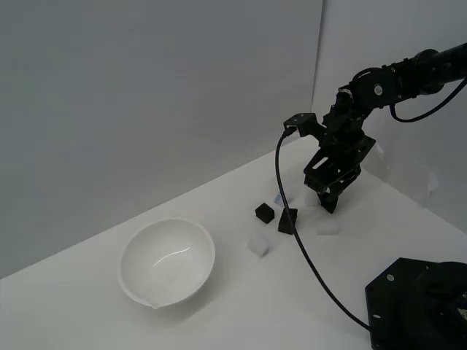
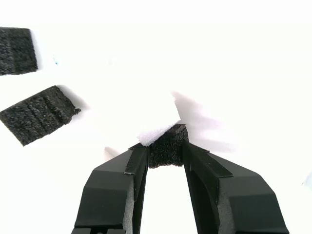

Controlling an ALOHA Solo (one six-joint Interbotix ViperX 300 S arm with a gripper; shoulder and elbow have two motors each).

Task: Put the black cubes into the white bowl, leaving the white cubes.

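My gripper (image 2: 165,152) is shut on a black cube (image 2: 168,145), held between the fingertips, and a white cube (image 2: 157,130) lies right against it. In the exterior view the gripper (image 1: 328,203) hangs low over the table at the exterior view's right, just above a white cube (image 1: 327,227). Two more black cubes (image 1: 264,213) (image 1: 288,220) sit to its left; the wrist view shows them too (image 2: 17,51) (image 2: 39,114). Another white cube (image 1: 258,244) lies nearer the white bowl (image 1: 168,261), which stands empty at the exterior view's left. A small bluish-marked white cube (image 1: 279,198) lies behind the black ones.
The arm's black base (image 1: 419,306) fills the lower right corner of the exterior view. A black cable (image 1: 306,255) sags from the wrist across the table to the base. Grey walls close the back and the right side.
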